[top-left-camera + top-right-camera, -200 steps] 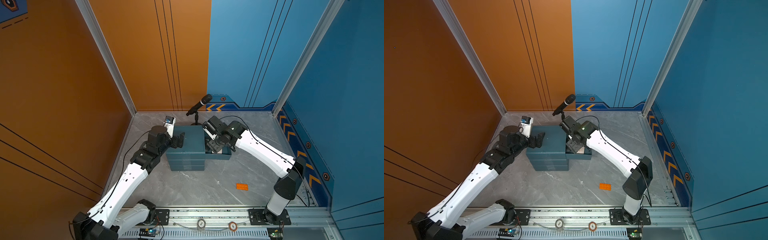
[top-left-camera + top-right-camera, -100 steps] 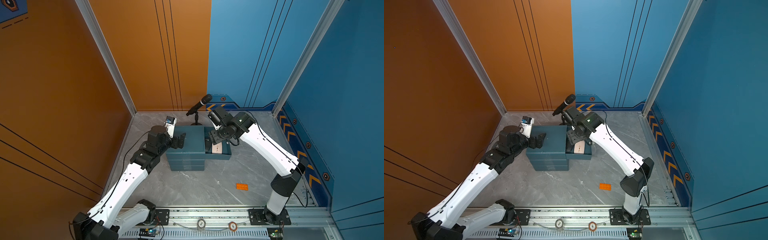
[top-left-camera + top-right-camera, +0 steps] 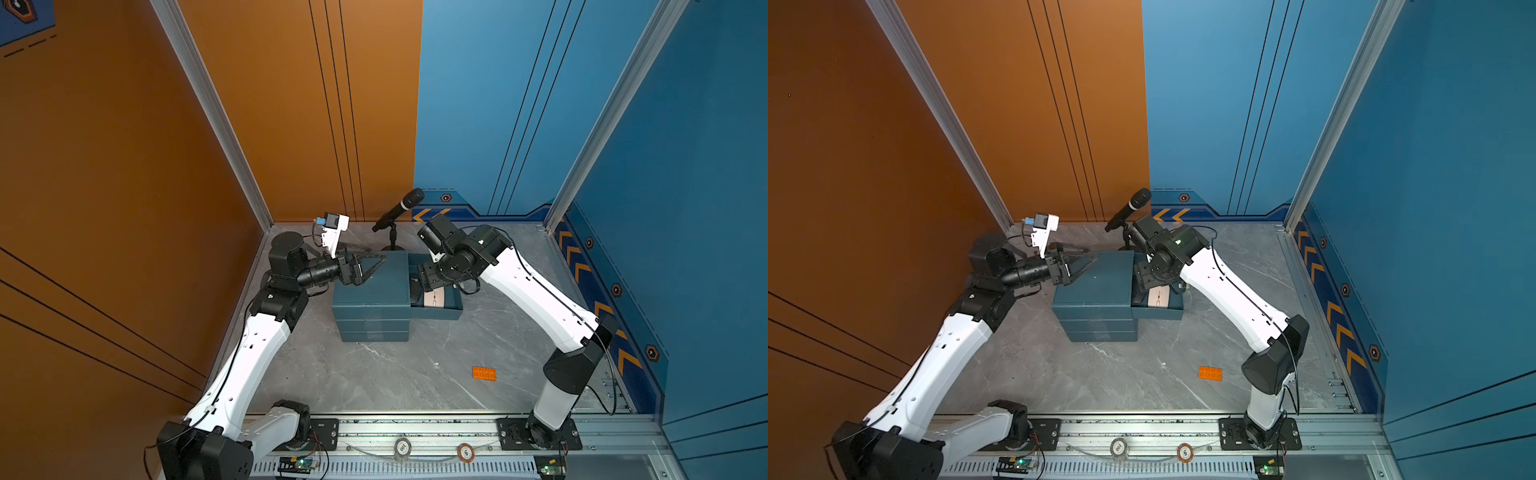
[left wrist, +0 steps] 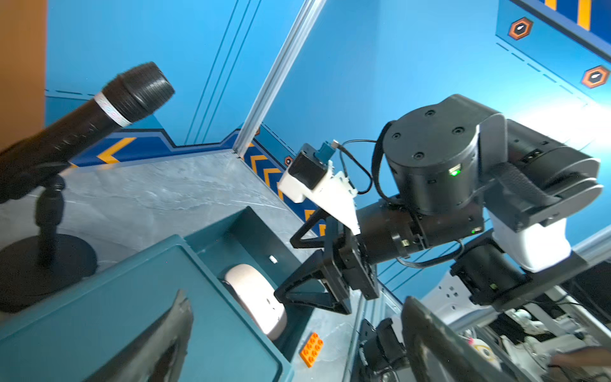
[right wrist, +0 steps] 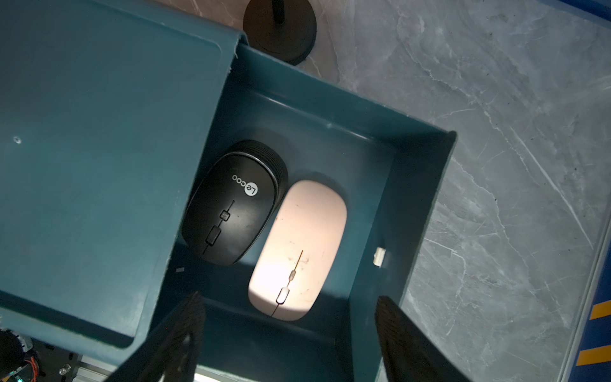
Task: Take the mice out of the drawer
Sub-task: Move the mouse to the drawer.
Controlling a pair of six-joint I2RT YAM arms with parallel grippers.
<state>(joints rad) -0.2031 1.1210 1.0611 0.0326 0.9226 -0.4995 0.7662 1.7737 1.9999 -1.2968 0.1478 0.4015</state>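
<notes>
Mice: two on view, a black mouse (image 5: 231, 205) and a pinkish-cream mouse (image 5: 297, 251), lying close side by side in the open top drawer (image 5: 416, 198) of the teal cabinet (image 3: 370, 286); none seen out on the counter (image 3: 395, 374); any others not visible. Right claw (image 5: 287, 299): jaws wide apart, empty, poised above the drawer, nearest the pinkish-cream mouse. Left claw (image 3: 376, 255): jaws apart, holding nothing, over the cabinet top on the side away from the drawer. Step in hand judged to be the first pick. Recommended: descend straight down, straddling the pale mouse across its narrow width; place one finger in the space by the drawer wall, the other into the tight gap beside the black neighbour without nudging it; close gently on the smooth sides; lift vertically clear of the rim. Risks: slip off the rounded shell, snag on the wall.
</notes>
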